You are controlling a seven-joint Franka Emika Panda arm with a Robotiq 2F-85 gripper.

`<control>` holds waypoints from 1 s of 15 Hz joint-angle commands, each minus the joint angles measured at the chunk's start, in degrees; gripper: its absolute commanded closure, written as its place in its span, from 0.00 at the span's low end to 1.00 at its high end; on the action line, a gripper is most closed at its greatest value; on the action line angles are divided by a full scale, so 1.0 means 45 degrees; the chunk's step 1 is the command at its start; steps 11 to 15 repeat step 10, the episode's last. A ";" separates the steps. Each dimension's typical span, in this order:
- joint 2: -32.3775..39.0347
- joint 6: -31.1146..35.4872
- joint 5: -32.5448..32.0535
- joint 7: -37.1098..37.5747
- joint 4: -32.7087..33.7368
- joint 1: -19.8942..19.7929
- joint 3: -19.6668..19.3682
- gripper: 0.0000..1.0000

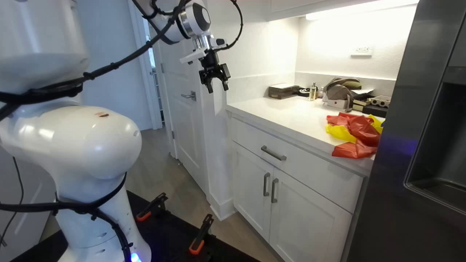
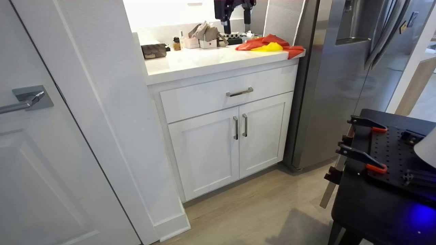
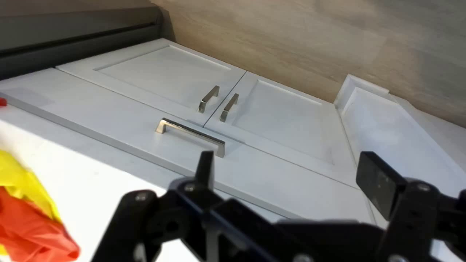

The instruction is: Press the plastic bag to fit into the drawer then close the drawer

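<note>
The hand (image 1: 218, 88) is hovering, its fingers (image 3: 378, 182) standing apart, a crumpled red-and-yellow plastic bag (image 1: 360, 133) is lying on the white table (image 1: 276, 109), the drawer (image 1: 304, 167) below is sitting closed

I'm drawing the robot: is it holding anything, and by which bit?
Nothing: the gripper is open and empty, and the red-and-yellow plastic bag lies on the counter.
</note>
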 commanded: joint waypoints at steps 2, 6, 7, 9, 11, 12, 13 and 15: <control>-0.0488 -0.1162 -0.0007 -0.0008 0.0479 0.0039 0.0221 0.00; -0.0737 -0.1563 -0.0010 -0.0015 0.0634 0.0010 0.0278 0.00; -0.0711 -0.1563 -0.0011 -0.0015 0.0633 0.0013 0.0275 0.00; -0.0682 -0.1563 -0.0012 -0.0015 0.0633 0.0015 0.0272 0.00; -0.0679 -0.1563 -0.0012 -0.0015 0.0633 0.0015 0.0271 0.00; -0.0679 -0.1563 -0.0012 -0.0015 0.0633 0.0015 0.0271 0.00; -0.0679 -0.1563 -0.0012 -0.0015 0.0633 0.0015 0.0271 0.00; -0.0679 -0.1563 -0.0012 -0.0015 0.0633 0.0015 0.0271 0.00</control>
